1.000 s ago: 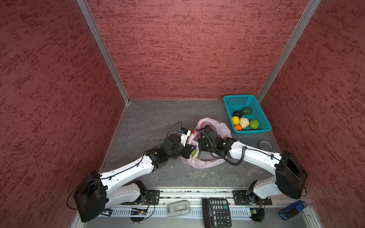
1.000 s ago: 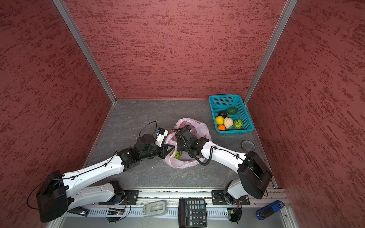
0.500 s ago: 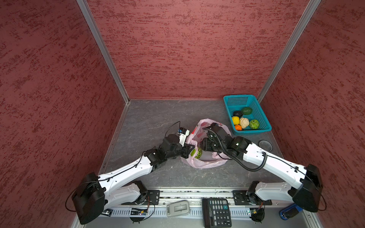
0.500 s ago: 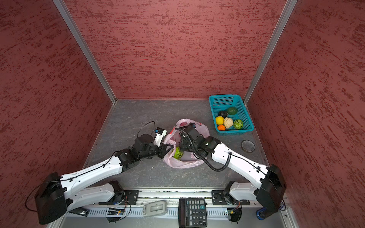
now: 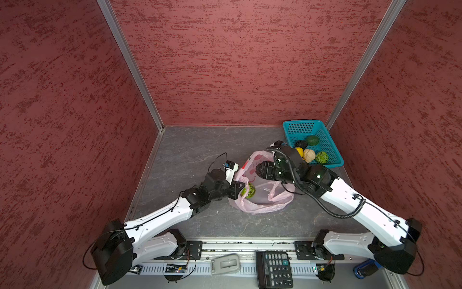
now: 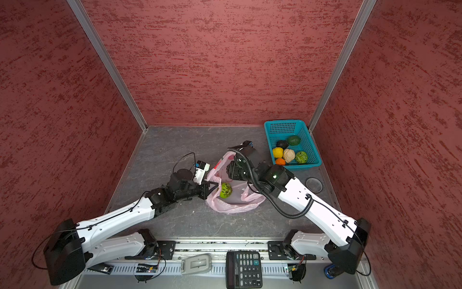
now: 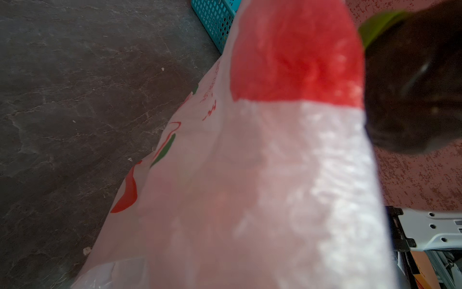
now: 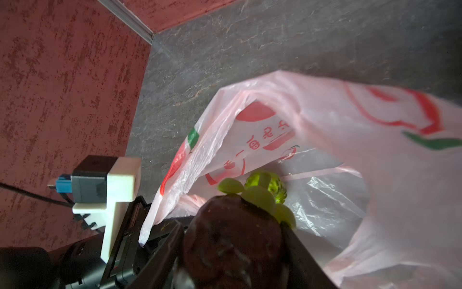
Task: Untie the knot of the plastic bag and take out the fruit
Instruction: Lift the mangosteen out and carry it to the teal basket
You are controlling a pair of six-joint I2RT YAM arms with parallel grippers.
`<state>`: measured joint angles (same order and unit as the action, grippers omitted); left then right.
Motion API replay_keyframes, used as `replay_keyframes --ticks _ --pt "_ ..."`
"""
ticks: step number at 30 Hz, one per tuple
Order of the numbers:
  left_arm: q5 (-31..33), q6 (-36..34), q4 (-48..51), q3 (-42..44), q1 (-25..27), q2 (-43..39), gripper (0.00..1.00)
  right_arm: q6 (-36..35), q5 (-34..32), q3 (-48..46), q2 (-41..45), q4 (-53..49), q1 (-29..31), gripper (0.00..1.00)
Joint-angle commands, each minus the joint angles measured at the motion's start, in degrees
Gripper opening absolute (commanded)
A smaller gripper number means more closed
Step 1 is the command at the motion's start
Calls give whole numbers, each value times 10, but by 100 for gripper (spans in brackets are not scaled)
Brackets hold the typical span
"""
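carrying it level toward the basket seems best: right tool half-open around the dark brown fruit, left tool pinched shut on the plastic bag.

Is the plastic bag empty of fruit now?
No, a light green netted fruit lies inside the plastic bag, plain in both top views.

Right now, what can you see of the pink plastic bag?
The plastic bag is thin, crinkly, translucent pale-pink film with red and green print. It slumps on the grey table, mouth open, handles loose. The left gripper pinches its raised rim. One netted green fruit lies inside; the right gripper, above the bag, holds a dark brown fruit.
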<state>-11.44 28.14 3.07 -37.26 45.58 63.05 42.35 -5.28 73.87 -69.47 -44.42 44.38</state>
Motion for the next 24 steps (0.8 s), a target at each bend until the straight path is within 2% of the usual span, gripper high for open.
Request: replay_keyframes --ticks 1,6,12,18,24 --pt "-6 -12 10 3 -4 -4 0 -26 -11 15 20 -9 -57 52" --pt "-11 -14 11 1 -9 -1 0 -53 18 -17 42 43 -187 51" --pt "-20 -15 13 -4 -13 3 0 -88 64 -57 12 115 -335 51" --pt "-25 -22 18 -9 -14 15 0 -96 90 -103 -68 234 -450 51" --pt "-31 -26 23 -16 -14 20 0 -99 91 -65 -197 303 -531 51"
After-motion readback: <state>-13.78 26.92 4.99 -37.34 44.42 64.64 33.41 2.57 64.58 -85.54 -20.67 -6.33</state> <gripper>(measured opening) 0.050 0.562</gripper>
